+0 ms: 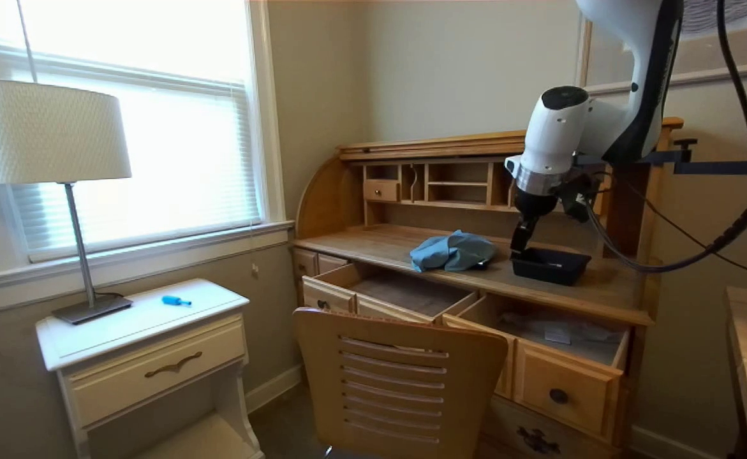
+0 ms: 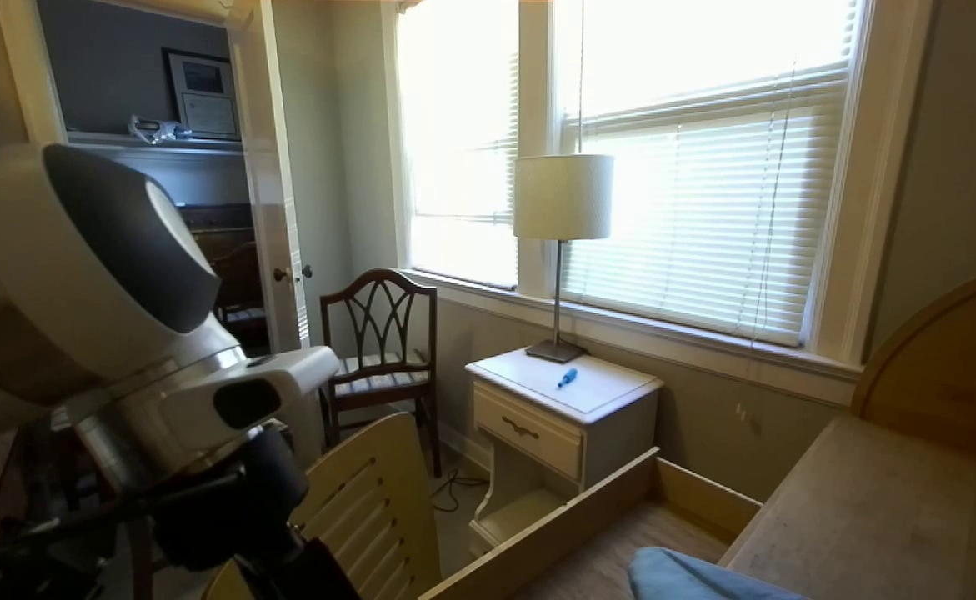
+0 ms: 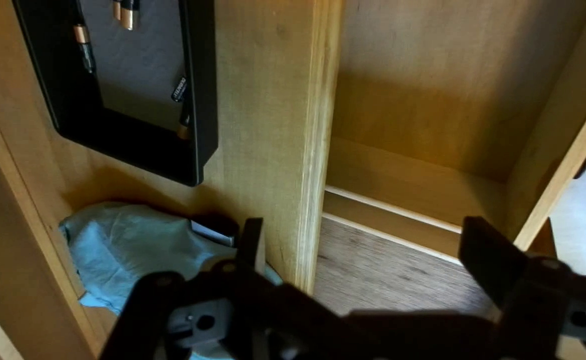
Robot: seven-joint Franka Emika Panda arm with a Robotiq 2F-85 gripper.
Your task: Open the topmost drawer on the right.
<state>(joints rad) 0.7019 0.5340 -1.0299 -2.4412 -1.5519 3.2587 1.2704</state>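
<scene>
The topmost drawer on the right [image 1: 564,376], honey-pine with a raised panel and a dark round knob [image 1: 559,396], stands pulled out from the desk, its inside showing. In the wrist view, the inner face of its front [image 3: 558,115] lies at the upper right. My gripper [image 3: 360,225] is open, its fingers spread wide with nothing between them. It hangs above the desk's front edge and the pulled-out drawers, touching neither as far as I can see. In an exterior view, the gripper [image 1: 518,239] appears beside the black tray.
The wide pine drawer [image 1: 411,293] is also pulled out. On the desktop lie a black tray [image 1: 542,274] with several batteries and a crumpled blue cloth [image 1: 446,252]. A wooden chair [image 1: 475,370] stands before the desk. A white nightstand [image 2: 538,433] bears a lamp [image 2: 563,200].
</scene>
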